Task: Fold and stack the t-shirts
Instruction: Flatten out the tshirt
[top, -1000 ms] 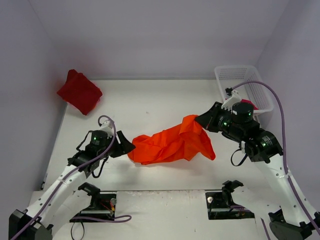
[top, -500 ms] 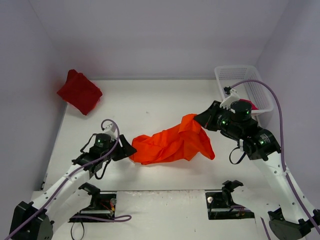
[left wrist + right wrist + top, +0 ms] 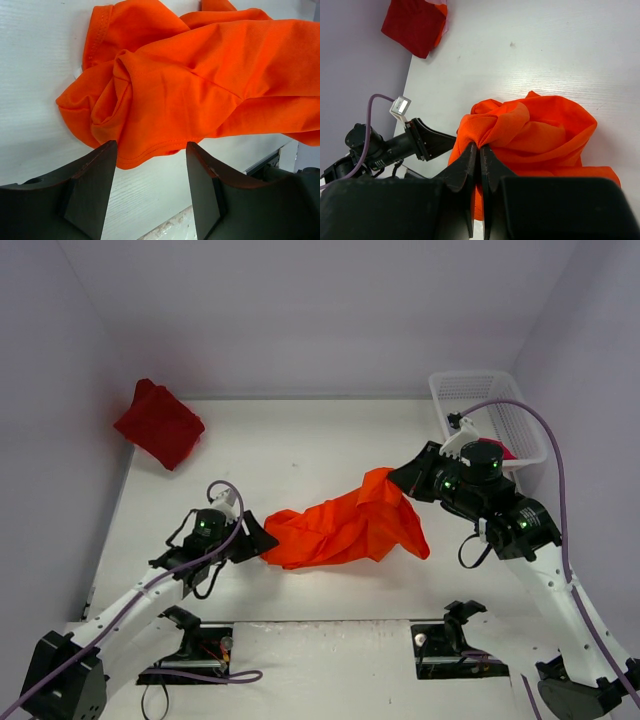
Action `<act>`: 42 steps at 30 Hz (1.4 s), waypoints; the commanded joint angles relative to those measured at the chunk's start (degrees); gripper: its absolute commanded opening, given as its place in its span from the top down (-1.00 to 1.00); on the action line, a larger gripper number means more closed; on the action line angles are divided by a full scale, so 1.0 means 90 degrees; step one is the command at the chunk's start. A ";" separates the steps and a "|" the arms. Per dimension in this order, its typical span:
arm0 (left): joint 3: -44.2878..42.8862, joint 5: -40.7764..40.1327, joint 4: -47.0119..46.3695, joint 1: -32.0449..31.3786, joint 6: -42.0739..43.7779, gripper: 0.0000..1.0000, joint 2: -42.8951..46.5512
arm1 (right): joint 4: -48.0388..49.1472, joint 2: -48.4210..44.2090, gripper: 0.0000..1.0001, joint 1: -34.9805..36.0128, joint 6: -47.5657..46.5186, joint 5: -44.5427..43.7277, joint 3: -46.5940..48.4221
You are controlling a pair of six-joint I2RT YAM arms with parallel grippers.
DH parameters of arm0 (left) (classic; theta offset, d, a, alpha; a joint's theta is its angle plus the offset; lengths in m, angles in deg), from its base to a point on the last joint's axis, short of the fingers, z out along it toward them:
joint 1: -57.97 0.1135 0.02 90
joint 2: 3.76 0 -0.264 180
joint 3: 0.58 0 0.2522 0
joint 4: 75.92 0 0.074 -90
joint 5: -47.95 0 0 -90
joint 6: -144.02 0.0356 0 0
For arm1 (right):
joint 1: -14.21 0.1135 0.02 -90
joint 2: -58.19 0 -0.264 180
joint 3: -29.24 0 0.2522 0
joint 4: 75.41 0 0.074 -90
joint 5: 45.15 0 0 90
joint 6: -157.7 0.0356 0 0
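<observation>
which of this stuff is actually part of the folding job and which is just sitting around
Part of the job:
- orange t-shirt, pinched by the shut right gripper, with the open left gripper at its left end
- dark red t-shirt, far left corner
- pinkish-red cloth in the basket, mostly hidden

Just lying about:
- white mesh basket
- white table

The orange t-shirt (image 3: 345, 528) lies crumpled in the middle of the surface (image 3: 300, 455) with one end lifted up, and the dark red t-shirt (image 3: 158, 423) sits folded at the far left edge
</observation>
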 commanded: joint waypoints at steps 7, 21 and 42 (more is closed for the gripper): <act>0.0054 0.0007 -0.0758 -0.0163 -0.0197 -0.04 -0.0142 | 0.0645 0.0076 1.00 0.0005 -0.0002 -0.0079 0.0036; 0.0386 -0.0120 -0.1216 -0.0250 -0.0285 -0.04 -0.0474 | 0.0636 0.0047 1.00 0.0014 0.0027 -0.0050 0.0036; 0.0240 -0.0130 -0.1715 -0.0543 -0.0461 -0.04 -0.0953 | 0.0675 0.0105 1.00 0.0014 0.0027 -0.0069 0.0007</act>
